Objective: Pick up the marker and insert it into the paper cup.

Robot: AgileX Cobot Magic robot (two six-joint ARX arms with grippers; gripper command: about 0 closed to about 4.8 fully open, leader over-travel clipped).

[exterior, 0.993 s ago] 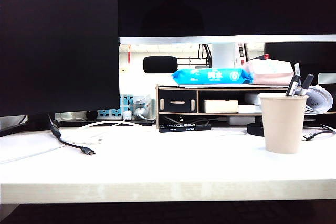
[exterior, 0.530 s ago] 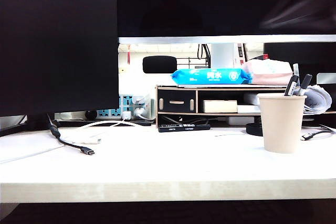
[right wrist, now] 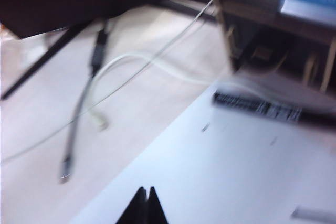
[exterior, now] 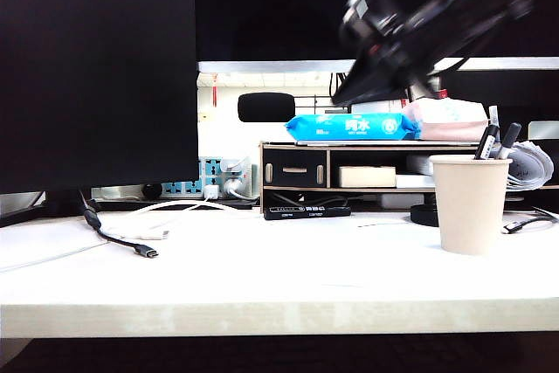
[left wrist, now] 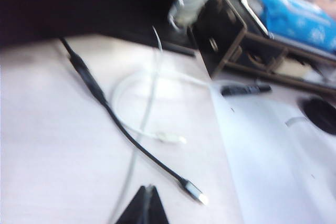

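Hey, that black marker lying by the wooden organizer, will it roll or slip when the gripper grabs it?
The marker looks round, slim and smooth, so it may roll if nudged. It seems rigid and light. The shut right gripper must open first.

Both wrist views are motion-blurred; the marker's (right wrist: 262,108) lettering is unreadable.

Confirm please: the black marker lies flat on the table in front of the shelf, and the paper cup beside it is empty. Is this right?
Not quite. The marker does lie flat on the table before the wooden shelf, but the paper cup is not empty: two dark-capped pens stand in it, as the exterior view shows.
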